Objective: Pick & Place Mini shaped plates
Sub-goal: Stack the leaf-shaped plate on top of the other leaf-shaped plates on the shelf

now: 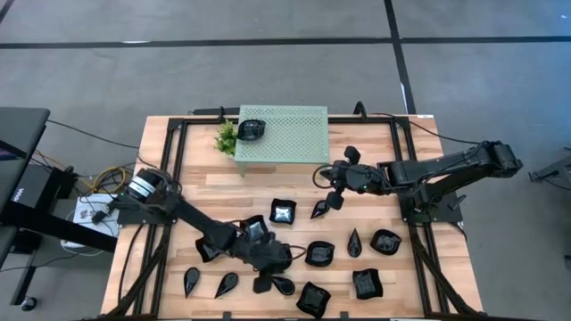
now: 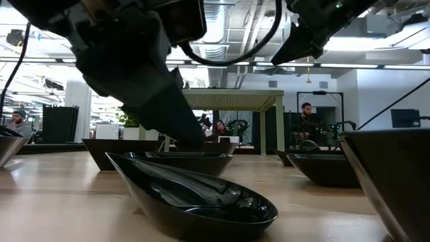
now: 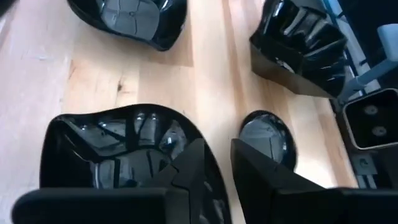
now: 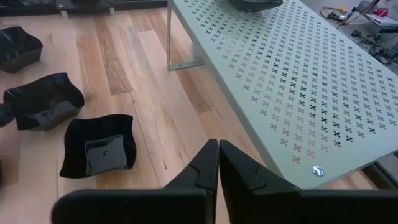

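Mini shaped plates [image 1: 320,253], glossy black, lie scattered over the near half of the wooden table [image 1: 375,169]. High view: about fourteen dishes can be counted on the wood, some partly under the left arm, and one more dish [image 1: 252,130] sits on top of the single mint-green perforated stand [image 1: 290,135], beside one small green plant [image 1: 227,137]. The left gripper [image 1: 272,257] is low among the plates at the front; the right gripper [image 1: 335,198] hangs just in front of the stand.

Left wrist view: the fingers [image 3: 196,174] straddle the rim of a wavy-edged plate [image 3: 106,152], nearly closed on it, a detail the high view hides; three other dishes show nearby. Right wrist view: the fingers [image 4: 202,171] are pressed together, holding nothing, above bare wood beside a square plate [image 4: 99,146]. Low view: a leaf-shaped dish [image 2: 195,195] fills the foreground; people sit in the room behind.
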